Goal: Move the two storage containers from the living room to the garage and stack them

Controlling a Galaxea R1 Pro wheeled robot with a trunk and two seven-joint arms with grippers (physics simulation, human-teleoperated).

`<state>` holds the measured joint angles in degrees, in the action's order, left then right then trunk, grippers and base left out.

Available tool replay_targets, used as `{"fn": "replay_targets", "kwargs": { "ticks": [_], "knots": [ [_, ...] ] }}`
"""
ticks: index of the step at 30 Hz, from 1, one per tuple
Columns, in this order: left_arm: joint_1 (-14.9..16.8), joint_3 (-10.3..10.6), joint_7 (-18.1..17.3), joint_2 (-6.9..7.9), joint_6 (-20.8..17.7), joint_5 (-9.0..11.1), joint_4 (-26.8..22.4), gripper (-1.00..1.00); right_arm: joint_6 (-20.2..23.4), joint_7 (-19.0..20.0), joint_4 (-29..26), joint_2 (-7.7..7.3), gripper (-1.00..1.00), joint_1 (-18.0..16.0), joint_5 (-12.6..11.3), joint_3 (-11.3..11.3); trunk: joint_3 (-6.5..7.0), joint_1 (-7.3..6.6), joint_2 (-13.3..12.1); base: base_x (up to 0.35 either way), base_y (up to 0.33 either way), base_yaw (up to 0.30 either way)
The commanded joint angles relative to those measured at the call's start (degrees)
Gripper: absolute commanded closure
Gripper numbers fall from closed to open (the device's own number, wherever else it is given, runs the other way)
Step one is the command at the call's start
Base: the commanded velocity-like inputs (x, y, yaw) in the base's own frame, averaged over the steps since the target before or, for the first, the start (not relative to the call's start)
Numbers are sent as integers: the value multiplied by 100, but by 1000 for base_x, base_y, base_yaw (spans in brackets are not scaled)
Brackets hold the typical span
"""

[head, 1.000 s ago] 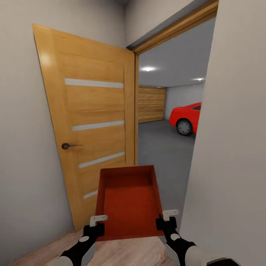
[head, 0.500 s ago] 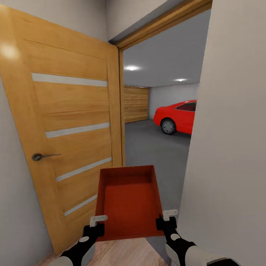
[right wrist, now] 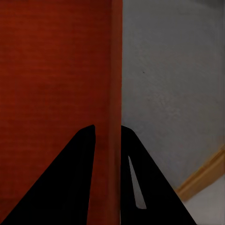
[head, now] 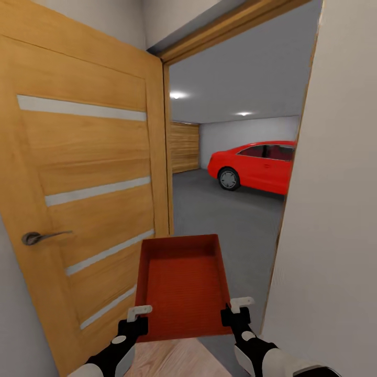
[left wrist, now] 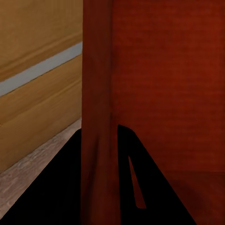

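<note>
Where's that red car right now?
In the head view, the red car sits inside the garage, beyond the open door, right of the doorway's middle.

Ahead of you the grey garage floor [head: 220, 209] carries a red car [head: 256, 165] at far right, light planks [head: 173, 358] nearest you.

- Head view looks forward and down through the doorway beside the door [head: 89, 193].
- Both wrist views sit close against the container [head: 182, 285], the shared thing.

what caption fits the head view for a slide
Both grippers, left and right, carry a storage container through the open door toward the garage's red car.
</note>
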<state>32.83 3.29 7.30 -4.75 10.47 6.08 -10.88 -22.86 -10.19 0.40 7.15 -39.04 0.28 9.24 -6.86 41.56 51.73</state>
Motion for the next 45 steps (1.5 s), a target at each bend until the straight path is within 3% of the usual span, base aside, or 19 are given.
{"fn": "replay_targets", "kwargs": {
  "ticks": [1, 45],
  "knots": [
    [4, 122, 43, 35, 61, -2, -19, 100, 9, -26, 22, 5, 100, -7, 42, -200, -9, 3, 7, 223, 260, -136],
    [4, 119, 43, 35, 70, 0, -28, 100, 9, -19, 22, 6, 100, -7, 42, -203, -9, 3, 7, 225, 236, -272]
  ]
}}
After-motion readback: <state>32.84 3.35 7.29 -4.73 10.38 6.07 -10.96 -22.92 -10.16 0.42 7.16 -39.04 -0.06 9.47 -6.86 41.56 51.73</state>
